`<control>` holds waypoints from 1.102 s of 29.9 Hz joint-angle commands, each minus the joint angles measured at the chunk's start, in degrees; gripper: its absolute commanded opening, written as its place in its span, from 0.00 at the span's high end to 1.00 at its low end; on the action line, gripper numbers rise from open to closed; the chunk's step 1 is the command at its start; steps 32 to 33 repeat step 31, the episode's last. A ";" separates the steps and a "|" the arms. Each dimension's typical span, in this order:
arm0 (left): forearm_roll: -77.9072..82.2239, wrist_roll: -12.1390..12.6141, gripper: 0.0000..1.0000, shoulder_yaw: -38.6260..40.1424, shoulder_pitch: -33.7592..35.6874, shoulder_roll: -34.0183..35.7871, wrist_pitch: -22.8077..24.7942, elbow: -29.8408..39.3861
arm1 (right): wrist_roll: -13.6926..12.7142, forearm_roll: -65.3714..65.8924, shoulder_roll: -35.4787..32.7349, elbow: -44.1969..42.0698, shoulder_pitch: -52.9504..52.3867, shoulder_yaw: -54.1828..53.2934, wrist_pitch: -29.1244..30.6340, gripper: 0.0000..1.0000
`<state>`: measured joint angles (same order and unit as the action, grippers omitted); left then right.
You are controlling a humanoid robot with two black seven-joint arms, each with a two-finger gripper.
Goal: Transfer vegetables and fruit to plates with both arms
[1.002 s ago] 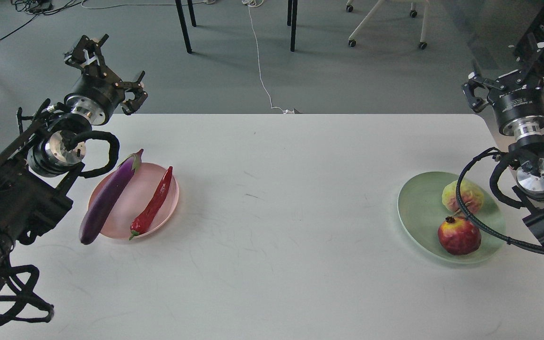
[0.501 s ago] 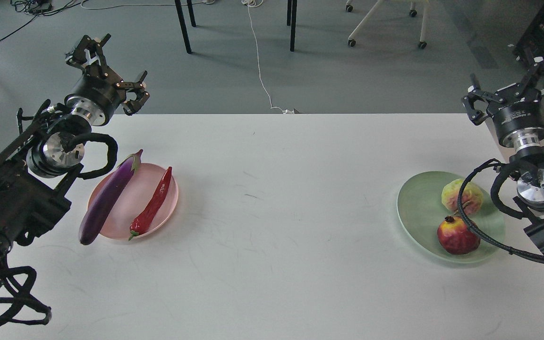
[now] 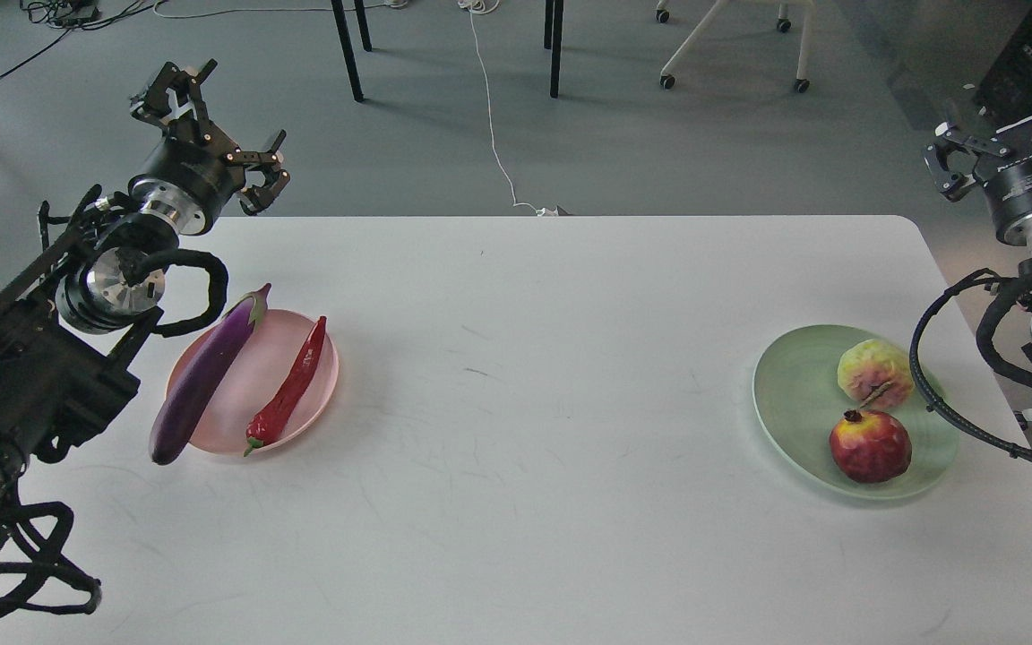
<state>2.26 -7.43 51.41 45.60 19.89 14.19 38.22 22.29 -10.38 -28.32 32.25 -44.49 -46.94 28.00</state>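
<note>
1. Glossy purple skin covers the long eggplant [image 3: 207,374], which lies slantwise across the left side of the round pale pink matte plate [image 3: 247,403]; its green-purple cap points to the far side and its blunt end hangs over the near-left rim above the bench [image 3: 525,403].
2. Beside it on the same plate lies the slimmer curved shiny red chili pepper [image 3: 292,385], its green stem at the near rim.
3. On the right of the white bench, well apart, sits the round pale green matte plate [image 3: 794,394], holding both fruits.
4. The bumpy yellow-green round fruit blushed pink [image 3: 874,374] rests on the far side of that plate, with the dark red pomegranate-like fruit [image 3: 870,445], small crown up, just nearer.
5. The black left gripper [image 3: 216,125] hangs past the far-left bench edge, fingers spread wide and holding nothing.
6. The black right gripper [image 3: 1009,116] is raised beyond the far-right corner, partly cut by the frame; its fingers look apart and empty.
</note>
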 commanded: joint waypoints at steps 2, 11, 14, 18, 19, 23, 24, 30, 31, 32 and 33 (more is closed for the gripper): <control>-0.06 0.31 0.02 0.01 0.02 0.06 -0.21 0.02 | -0.05 0.09 -0.94 0.18 -2.18 3.17 0.00 0.01; -0.15 -0.13 0.02 0.27 0.11 0.15 0.05 0.02 | -0.05 4.40 -11.48 6.24 -18.41 27.22 0.00 0.01; -0.15 -0.13 0.02 0.62 0.11 0.06 0.05 0.19 | -0.05 5.19 -12.90 7.91 -25.80 37.07 0.00 0.01; -0.15 -0.13 0.02 0.89 0.11 0.06 0.05 0.28 | -0.14 11.67 -12.55 9.84 -34.06 47.53 0.00 0.01; -0.15 -0.22 0.02 0.89 0.11 0.06 0.05 0.37 | -0.14 13.35 -12.37 10.28 -35.39 49.13 0.00 0.01; -0.15 -0.22 0.02 1.06 0.11 0.06 0.14 0.37 | 0.21 15.83 -10.97 11.78 -38.30 52.30 0.00 0.01; -0.15 -0.22 0.02 0.98 0.11 0.06 0.14 0.37 | 0.21 15.83 -10.53 11.78 -38.48 52.22 0.00 0.01; -0.15 -0.13 0.02 0.97 0.11 0.23 0.14 0.37 | 0.21 15.48 -7.89 10.55 -38.39 51.25 0.00 0.01; -0.15 -0.13 0.02 0.89 0.11 0.41 0.14 0.37 | 0.21 15.30 -7.89 10.20 -38.04 50.47 0.00 0.01; -0.15 -0.13 0.02 0.89 0.11 0.41 0.14 0.37 | 0.21 15.30 -7.89 10.20 -38.04 50.47 0.00 0.01; -0.15 -0.13 0.02 0.89 0.11 0.41 0.14 0.37 | 0.21 15.30 -7.89 10.20 -38.04 50.47 0.00 0.01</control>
